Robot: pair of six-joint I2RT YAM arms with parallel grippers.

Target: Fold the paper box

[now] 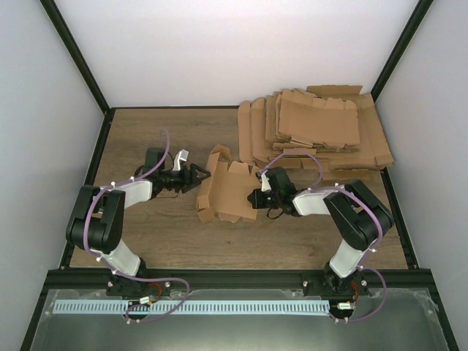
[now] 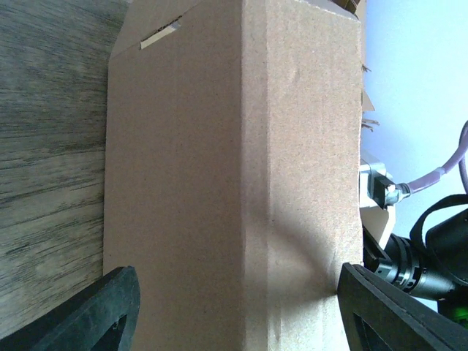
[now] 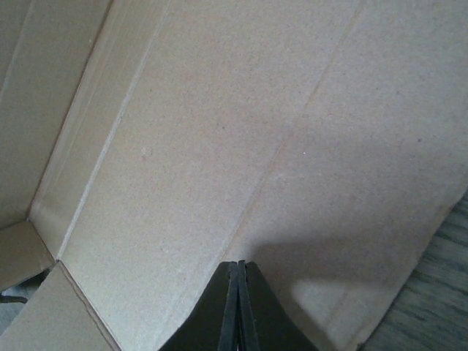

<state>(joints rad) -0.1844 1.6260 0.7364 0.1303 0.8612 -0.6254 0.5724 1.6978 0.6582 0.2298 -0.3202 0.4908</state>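
The paper box (image 1: 228, 191) lies at the table's middle as a partly folded brown sheet, its left wall and far flaps raised. My left gripper (image 1: 200, 176) is open at that raised left wall. In the left wrist view the box's outer face (image 2: 234, 161) fills the space ahead of the gripper (image 2: 238, 311), with the two black fingers (image 2: 110, 311) wide apart at either side of it. My right gripper (image 1: 257, 197) is shut, its tips (image 3: 238, 267) resting on the box's flat inner panel (image 3: 219, 146) beside a crease.
A pile of flat brown cardboard blanks (image 1: 322, 126) lies at the back right, close behind the right arm. The wooden tabletop (image 1: 161, 234) is bounded by a black frame and white walls.
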